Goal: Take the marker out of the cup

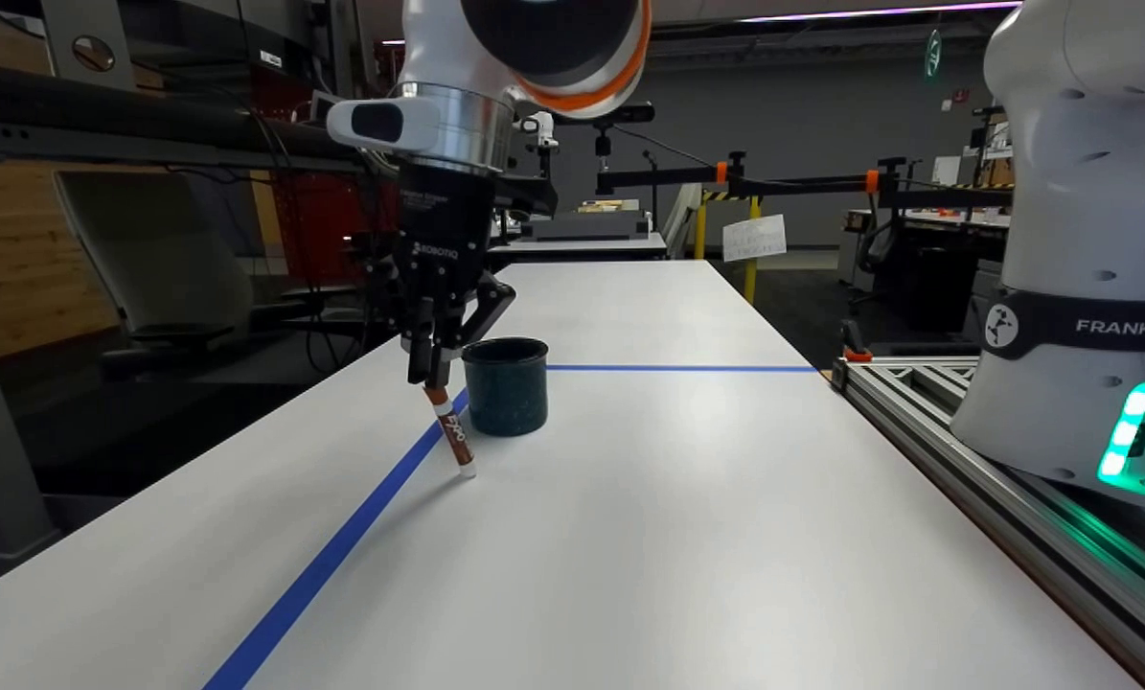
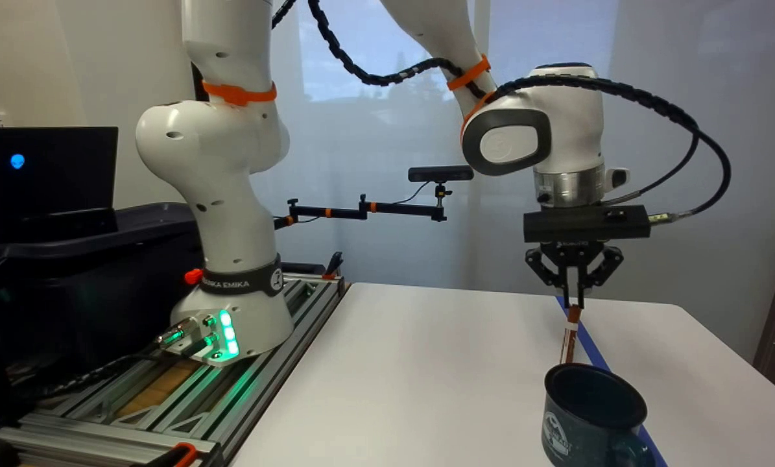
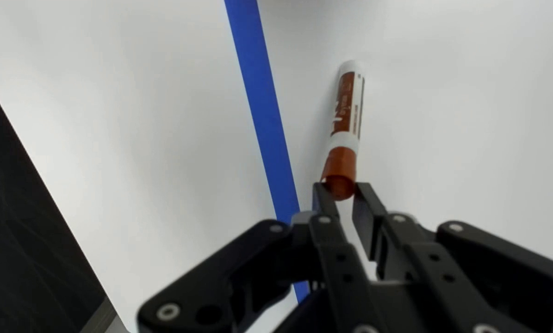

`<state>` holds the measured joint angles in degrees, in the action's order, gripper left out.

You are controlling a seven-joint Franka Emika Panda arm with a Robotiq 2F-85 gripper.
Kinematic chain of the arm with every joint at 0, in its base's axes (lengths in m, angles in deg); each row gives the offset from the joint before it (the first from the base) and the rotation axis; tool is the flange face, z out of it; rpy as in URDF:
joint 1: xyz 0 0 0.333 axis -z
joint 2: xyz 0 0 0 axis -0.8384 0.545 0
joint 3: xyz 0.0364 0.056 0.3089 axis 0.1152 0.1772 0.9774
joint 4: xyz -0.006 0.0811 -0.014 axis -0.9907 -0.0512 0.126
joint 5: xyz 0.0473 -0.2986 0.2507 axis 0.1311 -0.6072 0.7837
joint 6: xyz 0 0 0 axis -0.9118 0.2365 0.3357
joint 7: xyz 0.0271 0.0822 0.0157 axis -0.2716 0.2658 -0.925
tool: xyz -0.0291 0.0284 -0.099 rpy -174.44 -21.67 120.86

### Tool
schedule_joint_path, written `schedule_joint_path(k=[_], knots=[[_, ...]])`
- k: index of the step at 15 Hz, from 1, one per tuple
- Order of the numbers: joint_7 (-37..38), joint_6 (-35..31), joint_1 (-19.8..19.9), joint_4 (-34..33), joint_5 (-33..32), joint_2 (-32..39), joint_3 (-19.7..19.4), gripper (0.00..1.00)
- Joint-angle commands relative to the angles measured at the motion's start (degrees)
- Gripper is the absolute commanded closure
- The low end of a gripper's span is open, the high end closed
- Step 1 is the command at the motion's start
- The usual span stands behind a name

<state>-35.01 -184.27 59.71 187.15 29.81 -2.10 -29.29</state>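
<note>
Above the white table [image 1: 706, 537] the arm [image 2: 231, 146] was outstretched and bent over so that the gripper [image 3: 343, 192] aimed almost straight down, presumably to bring what it held to the surface. The cup [image 1: 507, 391] stood upright, and the marker [image 1: 451, 431] was outside it, close by, leaning, its white end [image 1: 468, 471] at or barely above the table, I could not tell which. The gripper was clamped on the tip of the cap [image 3: 341, 163], probably since that was the end a cup would leave within reach, though so shallow a pinch might let the marker pivot.
</note>
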Motion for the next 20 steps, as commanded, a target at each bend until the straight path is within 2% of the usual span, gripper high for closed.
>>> schedule_joint_path(k=[1,7,10,12,20], knots=[[-9.0,2.2,3.7,-3.3,8.2,2.5,4.7,0.96],[-15.3,5.7,5.9,-6.5,12.7,5.2,7.0,0.96],[-22.0,10.2,8.2,-9.2,18.6,7.3,9.2,0.96],[-25.1,12.7,8.7,-11.3,21.3,9.2,9.3,0.96],[-25.1,14.7,7.5,-15.6,19.4,16.2,7.5,0.96]])
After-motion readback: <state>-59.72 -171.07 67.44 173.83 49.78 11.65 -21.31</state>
